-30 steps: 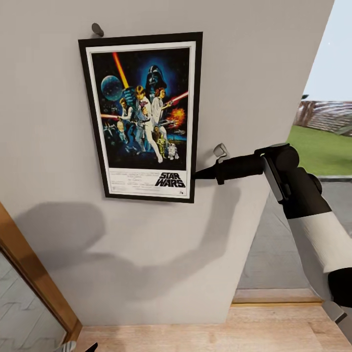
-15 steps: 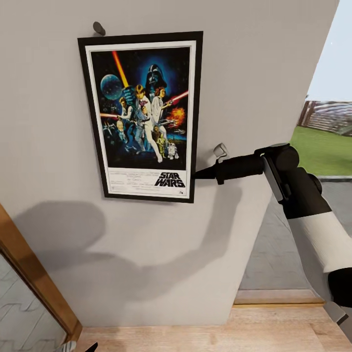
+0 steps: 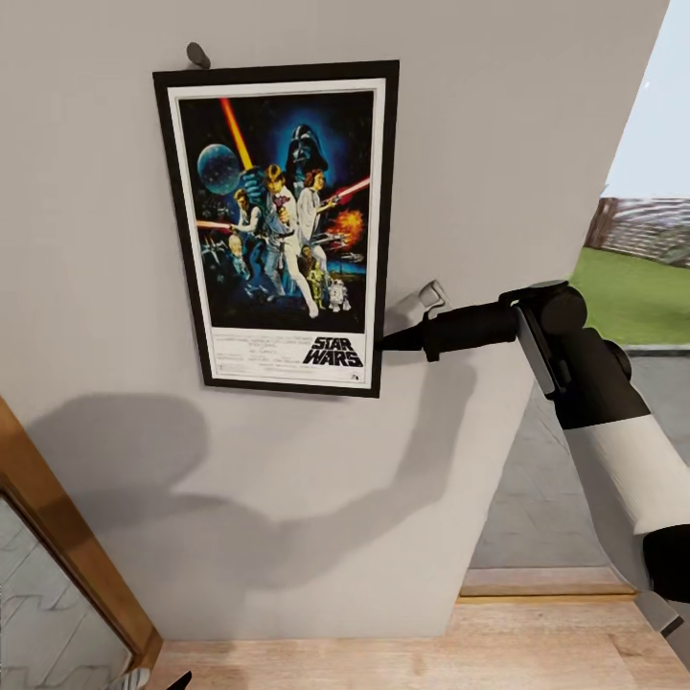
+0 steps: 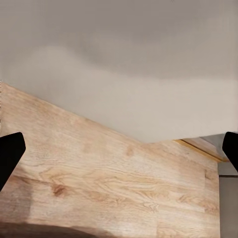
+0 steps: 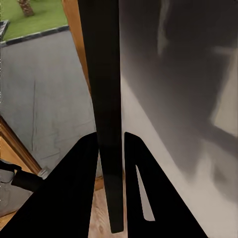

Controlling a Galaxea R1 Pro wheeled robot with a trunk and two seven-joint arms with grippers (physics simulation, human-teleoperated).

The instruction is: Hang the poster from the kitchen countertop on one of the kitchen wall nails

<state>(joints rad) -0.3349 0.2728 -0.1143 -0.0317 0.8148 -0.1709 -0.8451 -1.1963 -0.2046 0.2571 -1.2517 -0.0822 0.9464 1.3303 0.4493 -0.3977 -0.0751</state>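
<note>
Grey wall (image 3: 498, 144) ahead; poster (image 3: 283, 225) in front of it, held at its lower side edge by right end effector (image 3: 388, 341), fingers clamped on frame. Nail (image 3: 197, 55) sits up & away, just off top corner. Lift w/o tilting, hook, then let go. Left end effector (image 4: 119, 153) apart, idle.
</note>
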